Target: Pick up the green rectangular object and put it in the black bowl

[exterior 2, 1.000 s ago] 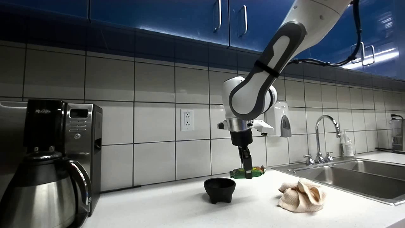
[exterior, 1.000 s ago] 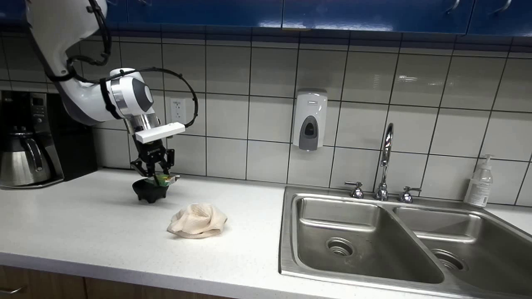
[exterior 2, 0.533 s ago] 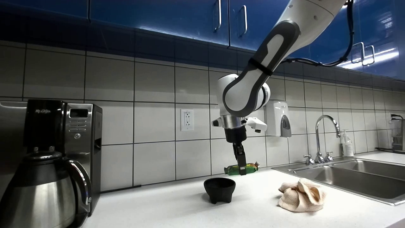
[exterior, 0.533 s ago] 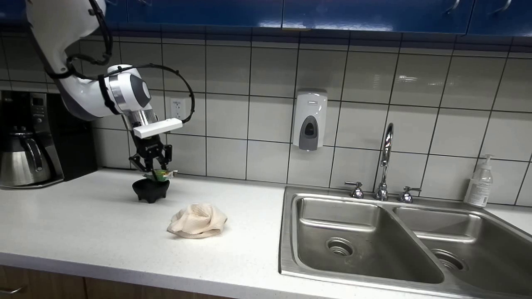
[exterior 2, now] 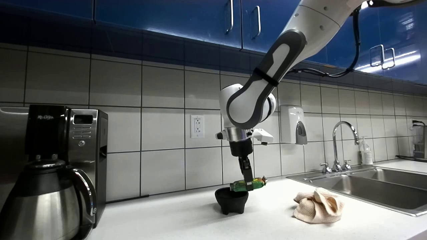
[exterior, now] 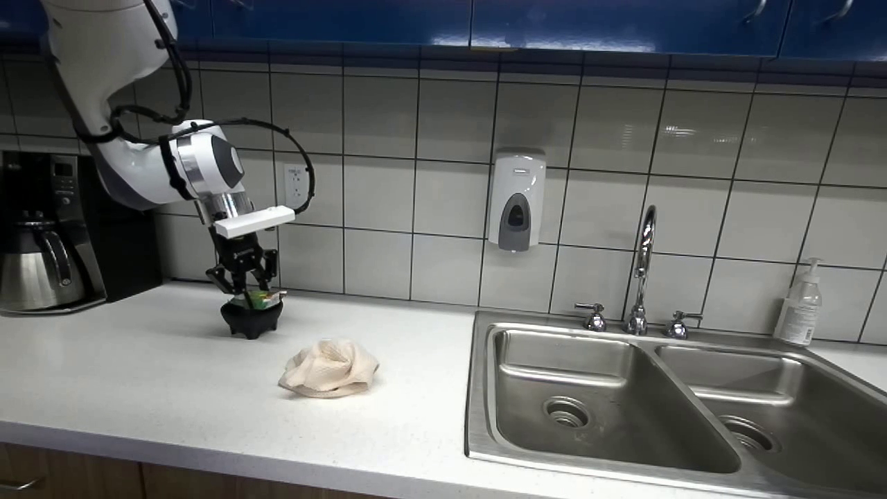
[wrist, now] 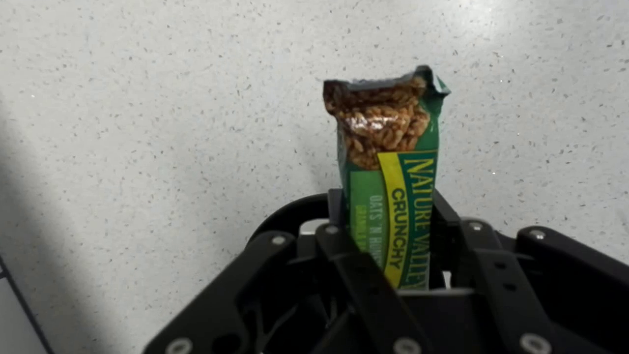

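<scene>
Here's the green bar [wrist: 368, 191], a wrapped Nature Valley, running up the middle of the wrist view with its crimped end toward the top of the frame. My gripper [exterior 2: 249, 186] has it pinched across the waist, a finger on each side, and it's off the counter [exterior 2: 160, 221]: pick-up done!

Right underneath comes the black bowl [exterior 2: 231, 202], lower middle of an exterior view. The bar's left end hangs over the bowl's mouth, dipping a touch; the right end juts past the rim. Touching that rim? I can't tell.

So the carry looks nearly finished, but the placing isn't: the bar isn't down in the bowl yet. As I judge it, what's left is a nudge toward the left of that frame, a lowering, the release, and a lift away. Careful here: the bar looks longer than the bowl is wide, so I'd expect it to end propped on the rim, and letting go off-centre could tip it out on the right.

Farther right, well apart, sits a crumpled cloth [exterior 2: 318, 206]. Beyond, the coffee maker [exterior 2: 85, 155] stands at the left edge, and the sink [exterior: 481, 402] fills the lower right of an exterior view.
</scene>
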You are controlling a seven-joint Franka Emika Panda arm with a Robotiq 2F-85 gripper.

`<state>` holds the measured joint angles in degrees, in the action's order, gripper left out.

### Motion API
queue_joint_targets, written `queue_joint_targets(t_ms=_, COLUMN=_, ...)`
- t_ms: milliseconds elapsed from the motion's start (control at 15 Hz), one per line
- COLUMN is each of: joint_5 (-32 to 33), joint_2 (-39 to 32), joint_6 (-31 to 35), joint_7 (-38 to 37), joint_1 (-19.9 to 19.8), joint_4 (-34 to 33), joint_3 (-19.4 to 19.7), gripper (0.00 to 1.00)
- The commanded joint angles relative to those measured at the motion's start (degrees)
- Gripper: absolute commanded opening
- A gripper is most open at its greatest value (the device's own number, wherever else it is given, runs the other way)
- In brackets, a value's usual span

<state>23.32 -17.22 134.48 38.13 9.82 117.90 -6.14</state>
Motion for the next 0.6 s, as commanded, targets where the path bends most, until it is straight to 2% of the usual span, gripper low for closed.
queue_joint_targets(t_ms=0, joint_5=2.3, joint_2=-2.8, joint_6=-2.8, joint_7=-2.4, joint_1=0.4, joint_4=-4.1, joint_3=-0.3, gripper=0.16)
queue_joint_targets(t_ms=533, joint_5=2.8, joint_2=-5.7, joint_6=-4.5, joint_7=-3.3, joint_1=1.2, joint_4=-8.5, joint_3=-0.4, gripper=0.16)
